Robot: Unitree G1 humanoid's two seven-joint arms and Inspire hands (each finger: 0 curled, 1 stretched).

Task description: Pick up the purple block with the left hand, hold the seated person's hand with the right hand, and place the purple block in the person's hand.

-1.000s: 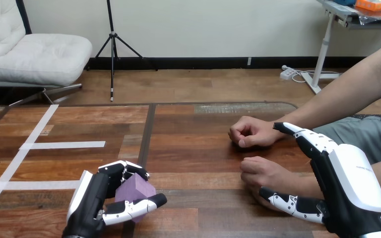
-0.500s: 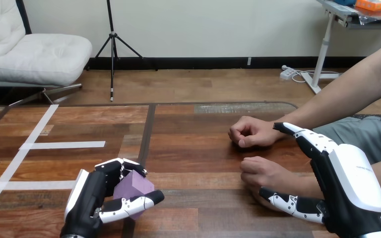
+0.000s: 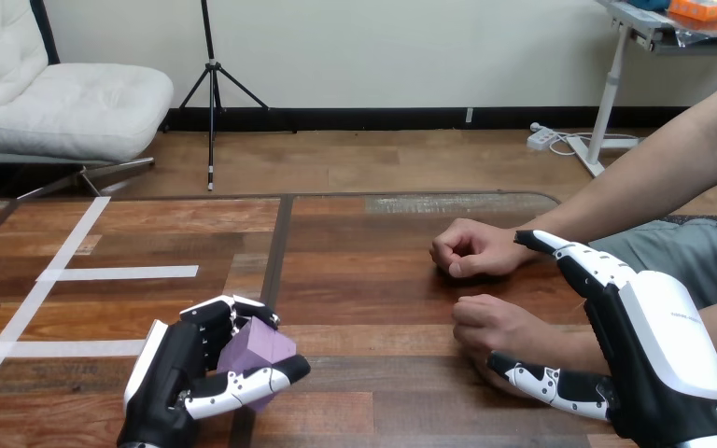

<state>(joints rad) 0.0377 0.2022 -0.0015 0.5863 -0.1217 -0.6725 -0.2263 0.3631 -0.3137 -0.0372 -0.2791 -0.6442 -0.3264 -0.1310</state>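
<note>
Okay, left hand (image 3: 173, 378) was clamped on the purple block (image 3: 255, 347). Right hand (image 3: 658, 359) sat open, thumb beside the person's nearer hand (image 3: 495, 327).

Glossy wooden table (image 3: 373, 280); matt purple block (image 3: 257, 347); smooth, hard-shelled left robot hand (image 3: 170, 383)

**A:** Any lettering to call out at this moment?

**B:** Nothing that can be read. There's one faint grey mark (image 3: 682, 316) on the white back of the right hand (image 3: 658, 359), up at about one o'clock, and it's too small to make out.

**A:** So no words or numbers to report?

**B:** None legible.
</note>
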